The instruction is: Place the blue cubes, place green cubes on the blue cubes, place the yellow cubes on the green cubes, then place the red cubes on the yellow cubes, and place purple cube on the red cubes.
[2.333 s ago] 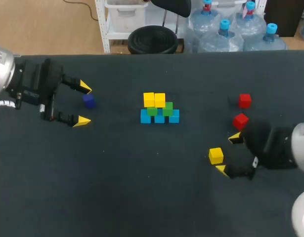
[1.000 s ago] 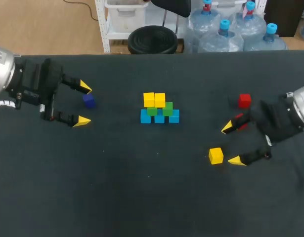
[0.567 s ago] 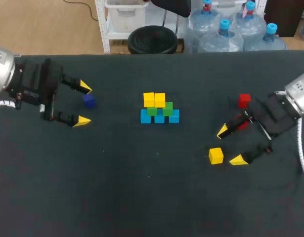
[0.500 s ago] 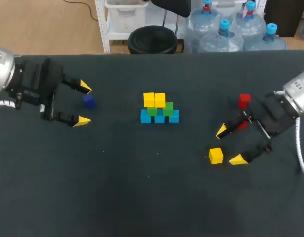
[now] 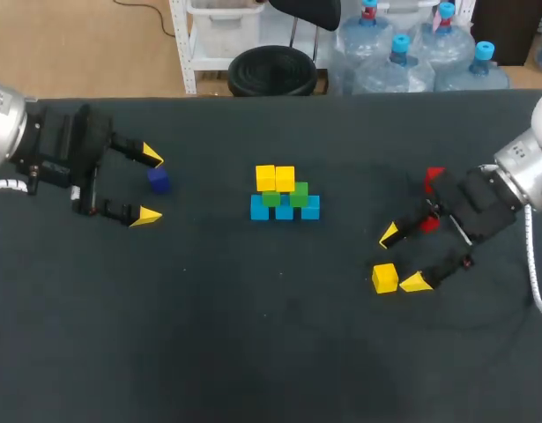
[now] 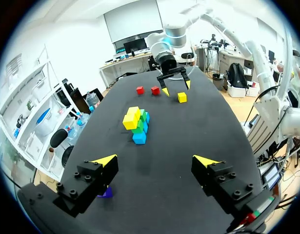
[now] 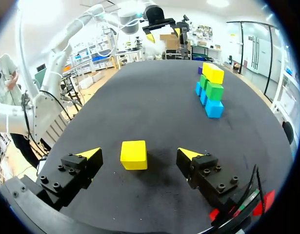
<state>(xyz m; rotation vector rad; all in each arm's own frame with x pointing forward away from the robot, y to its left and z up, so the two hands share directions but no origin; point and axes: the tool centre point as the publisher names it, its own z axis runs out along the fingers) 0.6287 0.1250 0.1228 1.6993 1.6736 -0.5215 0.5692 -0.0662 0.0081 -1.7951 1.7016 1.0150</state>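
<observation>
**Ann:** What is seen at the left side of the desk (image 5: 253,352)?

**Ben:** The left claw (image 6: 155,160) is seen there. Its two fingers are held wide apart, and nothing is gripped by them.

**Ann:** Where is the purple cube (image 5: 159,180) found?

**Ben:** It is found on the desk, between those open fingers and closer to one of them. In the left wrist view it is partly hidden by that finger, so it cannot be told if it is touched.

**Ann:** What is seen in the middle?

**Ben:** Cubes are stacked there. Three blue cubes (image 5: 284,210) are laid in a row at the bottom. Two green cubes (image 5: 299,193) are set on the blue ones. Two yellow cubes (image 5: 265,177) are set at the very top.

**Ann:** What is seen more to the right?

**Ben:** One more yellow cube (image 5: 385,278) is left alone on the desk, well apart from the stacked cubes. The right claw (image 5: 401,258) is placed around it. The fingers are spread apart, with one finger on each side of the cube. In the right wrist view a gap is seen on both sides, so the cube is not touched.

**Ann:** Where are the red cubes (image 6: 140,90) found?

**Ben:** Two are laid on the desk, near each other and just beside the right claw. In the head view they are partly hidden by the right arm (image 5: 517,172).
</observation>
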